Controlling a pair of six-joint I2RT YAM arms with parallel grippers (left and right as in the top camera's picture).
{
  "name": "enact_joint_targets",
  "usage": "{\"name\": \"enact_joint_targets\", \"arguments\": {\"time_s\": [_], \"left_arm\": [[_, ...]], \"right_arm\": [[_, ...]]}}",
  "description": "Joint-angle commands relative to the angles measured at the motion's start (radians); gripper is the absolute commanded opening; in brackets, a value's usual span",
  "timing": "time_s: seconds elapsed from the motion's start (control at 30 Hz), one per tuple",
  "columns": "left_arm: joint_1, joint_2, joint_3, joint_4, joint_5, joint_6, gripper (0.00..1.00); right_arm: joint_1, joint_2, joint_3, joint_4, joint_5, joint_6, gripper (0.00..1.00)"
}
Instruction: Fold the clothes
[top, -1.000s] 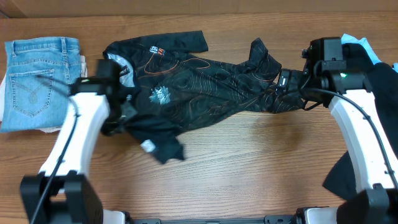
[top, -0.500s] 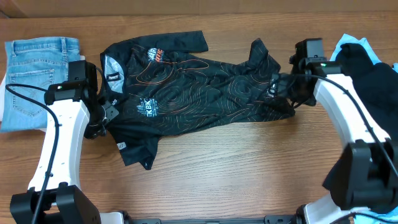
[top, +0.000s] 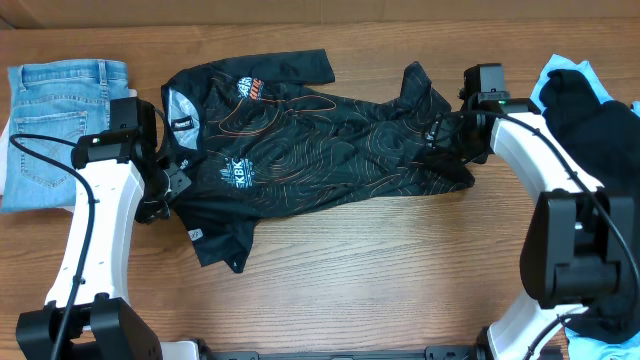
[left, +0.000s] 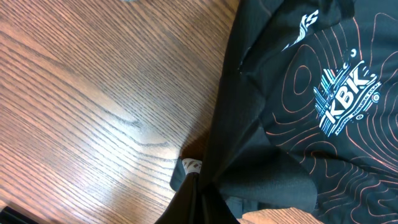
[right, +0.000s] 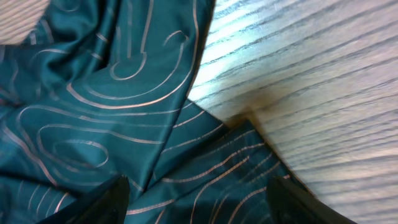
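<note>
The black jersey (top: 320, 140) with orange contour lines lies spread across the back middle of the table, white lettering facing up. Its lower left sleeve is rumpled. My left gripper (top: 168, 185) is at the jersey's left edge. In the left wrist view the fingers (left: 200, 199) are shut on a fold of the jersey's black fabric (left: 323, 143). My right gripper (top: 447, 135) is over the jersey's right end. In the right wrist view its fingers (right: 199, 199) are partly open just above the jersey's fabric (right: 93, 93), holding nothing.
Folded light-blue denim jeans (top: 60, 130) lie at the far left. A pile of plain black and light-blue garments (top: 590, 110) sits at the right edge. Bare wooden table (top: 400, 270) runs along the front.
My left gripper pulled the jersey's left side leftward, spreading the chest and lettering flat. My right arm shifted slightly left over the jersey's right end.
</note>
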Motion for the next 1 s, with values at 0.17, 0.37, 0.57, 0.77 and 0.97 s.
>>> {"name": "enact_joint_targets", "arguments": {"time_s": [0.17,0.37,0.57,0.77,0.97], "left_arm": [[-0.001,-0.008,0.019,-0.003,0.002,0.016,0.05],[-0.001,-0.008,0.019,-0.003,0.003,0.016,0.05],[-0.001,-0.008,0.019,-0.003,0.003,0.016,0.05],[-0.001,-0.008,0.019,-0.003,0.003,0.016,0.05],[-0.001,-0.008,0.019,-0.003,0.003,0.016,0.05]], "right_arm": [[-0.002,0.105,-0.003,0.043,0.005,0.079,0.75],[-0.002,0.125,-0.003,0.079,0.013,0.101,0.63],[-0.003,0.125,-0.003,0.059,0.03,0.101,0.57],[-0.003,0.124,-0.003,0.039,0.066,0.101,0.49],[-0.003,0.101,0.011,0.007,0.07,0.1,0.49]]}}
